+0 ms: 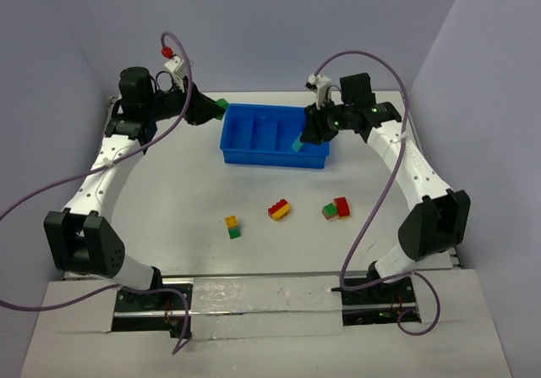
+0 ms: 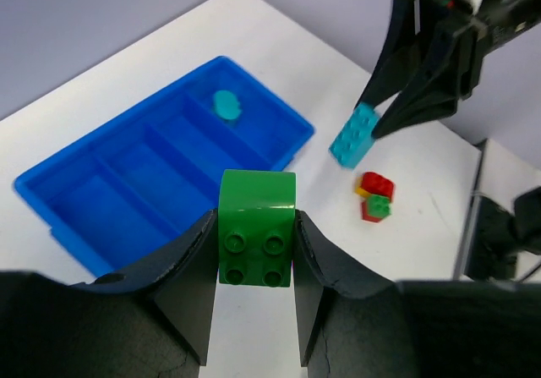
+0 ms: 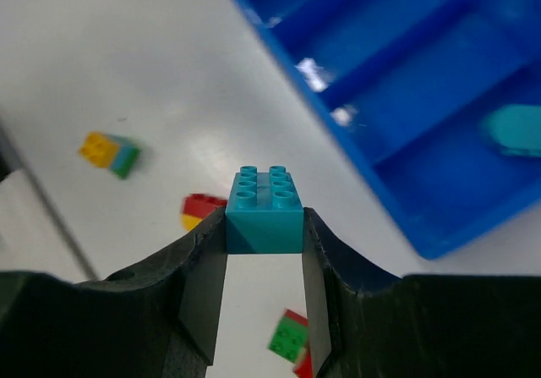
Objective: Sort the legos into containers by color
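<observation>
The blue tray (image 1: pixel 270 156) stands at the back middle, its narrow compartments side by side. My left gripper (image 1: pixel 214 106) is shut on a green brick (image 1: pixel 222 104) and holds it just off the tray's left end; the left wrist view shows that brick (image 2: pixel 257 230) between the fingers. My right gripper (image 1: pixel 304 139) is shut on a teal brick (image 1: pixel 297 145) above the tray's right front edge; it also shows in the right wrist view (image 3: pixel 265 213). A teal piece (image 2: pixel 226 104) lies in the tray's right end compartment.
Three two-colour pairs lie on the white table in front of the tray: yellow and green (image 1: pixel 232 227), red and yellow (image 1: pixel 279 210), green and red (image 1: pixel 336 208). Grey walls stand close to the table at the back and on both sides.
</observation>
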### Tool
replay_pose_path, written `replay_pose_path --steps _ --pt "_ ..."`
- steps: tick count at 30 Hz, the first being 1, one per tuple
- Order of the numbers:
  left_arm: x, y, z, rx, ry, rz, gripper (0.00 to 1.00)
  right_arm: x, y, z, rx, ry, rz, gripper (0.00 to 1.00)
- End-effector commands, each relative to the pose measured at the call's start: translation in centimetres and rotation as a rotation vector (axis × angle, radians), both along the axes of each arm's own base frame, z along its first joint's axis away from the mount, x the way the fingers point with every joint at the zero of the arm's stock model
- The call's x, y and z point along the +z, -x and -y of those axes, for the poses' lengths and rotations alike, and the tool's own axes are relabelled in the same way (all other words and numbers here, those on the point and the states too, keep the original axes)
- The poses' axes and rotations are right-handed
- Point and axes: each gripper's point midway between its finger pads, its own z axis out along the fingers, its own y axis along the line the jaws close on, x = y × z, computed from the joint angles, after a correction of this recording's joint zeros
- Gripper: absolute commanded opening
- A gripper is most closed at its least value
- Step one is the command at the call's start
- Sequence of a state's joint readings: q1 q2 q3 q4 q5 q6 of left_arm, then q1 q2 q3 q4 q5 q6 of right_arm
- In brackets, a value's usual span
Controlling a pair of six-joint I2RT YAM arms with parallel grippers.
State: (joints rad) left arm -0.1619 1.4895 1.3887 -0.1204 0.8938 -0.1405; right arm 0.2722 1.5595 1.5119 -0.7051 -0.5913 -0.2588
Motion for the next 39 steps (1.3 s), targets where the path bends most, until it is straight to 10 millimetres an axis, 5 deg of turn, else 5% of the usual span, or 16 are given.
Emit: replay_pose_path --steps 1,2,13,27,39 --pt "-1.5 -1.6 -0.9 0.084 -0.050 0.010 0.00 3.3 -7.4 2.8 -0.238 0.137 0.189 0.00" --pt "-1.7 -1.7 -1.0 0.092 -0.054 0.012 0.00 1.6 -8.2 3.4 -0.254 0.189 0.152 0.00" --pt "-2.8 -3.0 -1.2 0.126 -0.060 0.018 0.00 -2.4 -13.5 4.4 -0.375 0.291 0.112 0.00" --pt "-3.4 -3.9 -1.1 0.131 -0.052 0.003 0.00 -5.4 -18.1 4.1 -0.438 0.291 0.151 0.01" --pt "-3.6 -4.6 -1.6 0.164 -0.087 0.018 0.00 -7.9 -20.8 4.1 -0.469 0.290 0.163 0.14"
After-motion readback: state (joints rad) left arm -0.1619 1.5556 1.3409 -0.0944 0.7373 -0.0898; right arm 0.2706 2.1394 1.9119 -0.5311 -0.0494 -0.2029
